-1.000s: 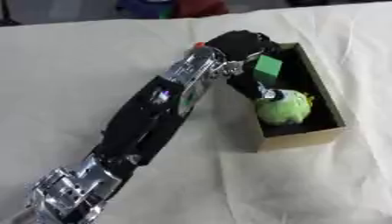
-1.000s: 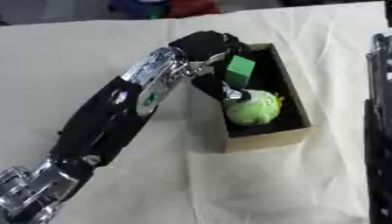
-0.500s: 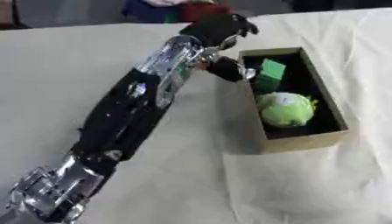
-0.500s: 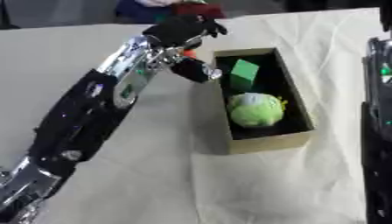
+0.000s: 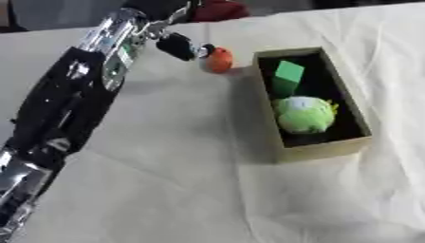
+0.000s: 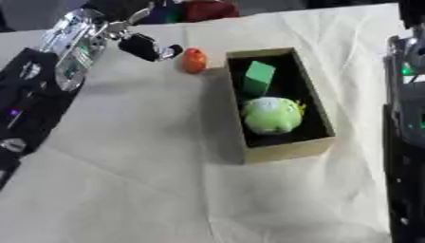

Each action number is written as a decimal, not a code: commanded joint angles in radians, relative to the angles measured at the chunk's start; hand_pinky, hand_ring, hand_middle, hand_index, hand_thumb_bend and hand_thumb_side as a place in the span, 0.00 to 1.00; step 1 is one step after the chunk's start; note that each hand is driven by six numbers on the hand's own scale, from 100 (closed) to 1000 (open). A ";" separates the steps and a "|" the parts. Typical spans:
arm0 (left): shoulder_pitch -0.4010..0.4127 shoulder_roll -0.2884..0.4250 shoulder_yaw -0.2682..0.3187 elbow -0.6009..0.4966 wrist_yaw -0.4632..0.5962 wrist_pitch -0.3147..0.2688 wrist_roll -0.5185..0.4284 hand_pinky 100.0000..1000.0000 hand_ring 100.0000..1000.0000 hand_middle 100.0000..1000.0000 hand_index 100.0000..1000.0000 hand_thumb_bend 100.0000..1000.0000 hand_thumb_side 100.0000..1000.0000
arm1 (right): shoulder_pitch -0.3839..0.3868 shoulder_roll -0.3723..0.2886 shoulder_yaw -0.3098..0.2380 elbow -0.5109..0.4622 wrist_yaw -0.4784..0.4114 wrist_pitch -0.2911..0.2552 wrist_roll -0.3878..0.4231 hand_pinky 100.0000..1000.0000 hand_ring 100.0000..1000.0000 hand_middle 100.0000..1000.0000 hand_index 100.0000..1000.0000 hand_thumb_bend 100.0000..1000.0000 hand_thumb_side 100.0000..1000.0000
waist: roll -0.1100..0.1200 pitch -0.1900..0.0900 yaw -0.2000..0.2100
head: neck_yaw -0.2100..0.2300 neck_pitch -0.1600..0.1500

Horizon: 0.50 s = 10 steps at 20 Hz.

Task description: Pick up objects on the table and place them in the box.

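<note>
A rounded orange object (image 5: 219, 60) lies on the cloth-draped worktop (image 5: 182, 180) just left of the cardboard box (image 5: 319, 149) holding a green block (image 5: 288, 75) and fuzzy green toy (image 5: 304, 114), the left hand (image 5: 179, 45) beside it, fingers' state unclear.

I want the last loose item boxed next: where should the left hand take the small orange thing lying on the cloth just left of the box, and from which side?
Grip the orange object across its rounded middle, probably from above and from its left. The box wall stands close on its right, so the left hand, already just beside it, has more room there.
</note>
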 commanded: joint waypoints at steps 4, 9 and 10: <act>-0.052 0.043 0.045 0.108 -0.013 -0.059 -0.027 0.74 0.80 0.75 0.90 0.40 0.57 | -0.031 -0.025 -0.010 -0.014 0.001 0.004 -0.001 0.82 0.75 0.64 0.77 0.00 1.00 | -0.001 -0.005 -0.004 | 0.008 0.004; -0.095 0.030 0.085 0.203 0.015 -0.102 -0.085 0.74 0.81 0.76 0.90 0.42 0.62 | -0.046 -0.029 -0.012 -0.008 -0.003 0.004 0.001 0.82 0.75 0.64 0.77 0.00 1.00 | 0.000 0.015 -0.015 | 0.017 -0.010; -0.102 0.028 0.090 0.212 0.016 -0.111 -0.090 0.74 0.81 0.76 0.90 0.43 0.63 | -0.048 -0.029 -0.013 -0.007 -0.004 0.004 0.001 0.82 0.75 0.64 0.77 0.00 1.00 | 0.000 0.018 -0.016 | 0.019 -0.012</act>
